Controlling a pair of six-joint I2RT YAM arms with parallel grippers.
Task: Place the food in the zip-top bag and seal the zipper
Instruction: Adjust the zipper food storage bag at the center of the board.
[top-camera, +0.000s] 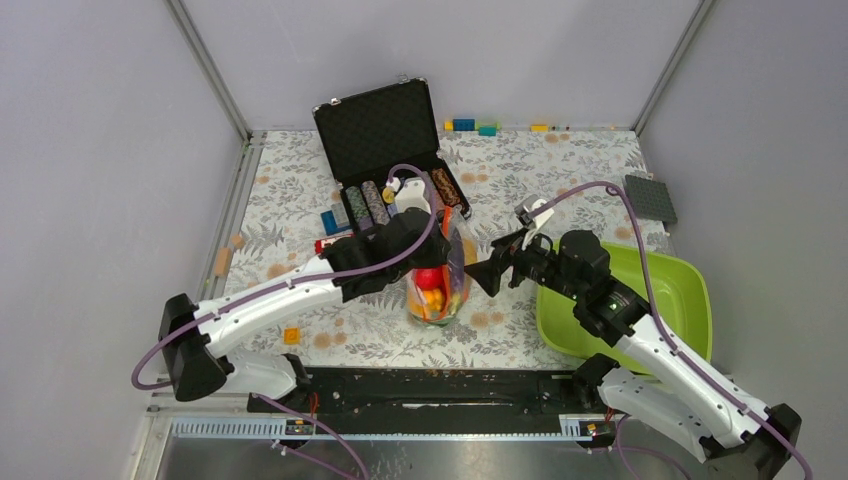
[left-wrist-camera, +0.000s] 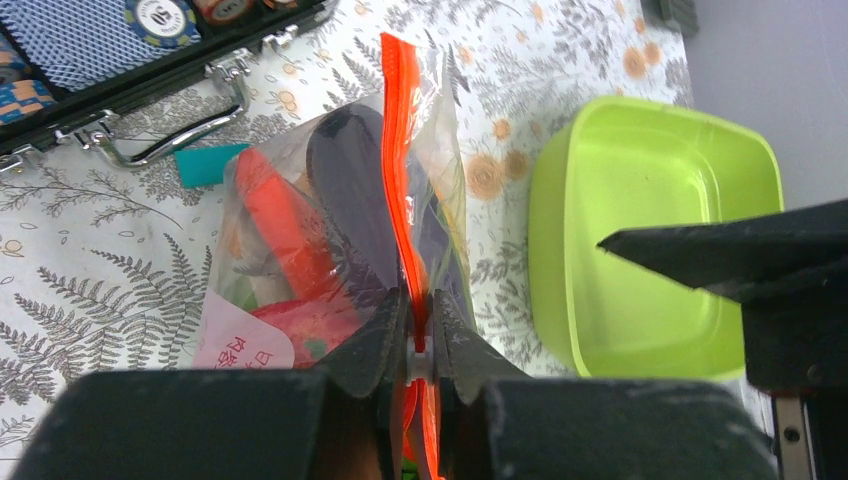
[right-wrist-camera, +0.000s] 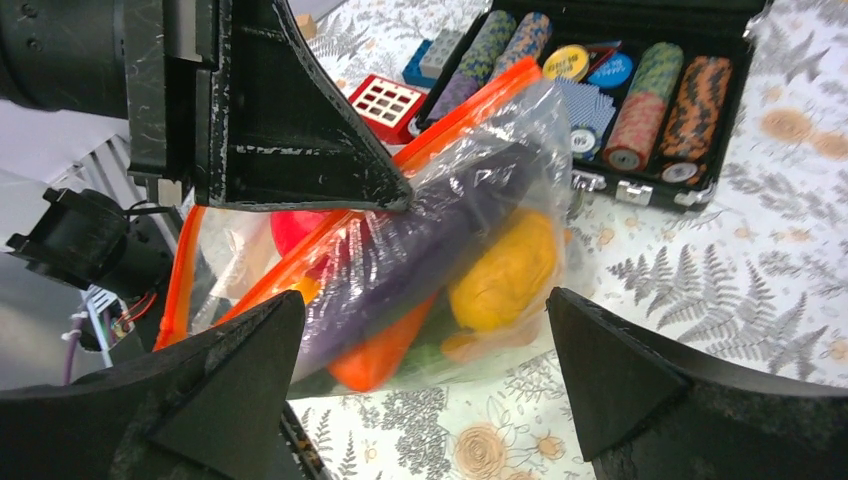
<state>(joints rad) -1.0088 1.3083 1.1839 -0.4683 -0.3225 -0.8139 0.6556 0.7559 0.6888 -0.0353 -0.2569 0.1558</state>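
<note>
- My left gripper (left-wrist-camera: 420, 322) is clamped on the zipper (left-wrist-camera: 398, 190), its two fingers pressed together with the orange-red strip between them.
- My right gripper (right-wrist-camera: 425, 298) has its jaws spread wide and holds nothing; it hangs just to the right of the zip-top bag (left-wrist-camera: 452, 150), facing it.
- The bag sits on the flower-patterned table (top-camera: 560, 170) between the two grippers, near the middle.
- All the food (right-wrist-camera: 440, 300) I can see is inside the bag: a purple eggplant (right-wrist-camera: 440, 230), an orange carrot (right-wrist-camera: 385, 355), a yellow pepper (right-wrist-camera: 505, 270) and a red apple (right-wrist-camera: 295, 230).
- I cannot tell how much of the zipper is pressed shut.
- The lime-green tray (top-camera: 690, 290) lies to the right of the bag, under my right arm.
- Behind the bag stands an open black case (top-camera: 380, 125) with rows of poker chips (right-wrist-camera: 640, 100).
- A few small bricks (top-camera: 475, 125) lie along the far edge.
</note>
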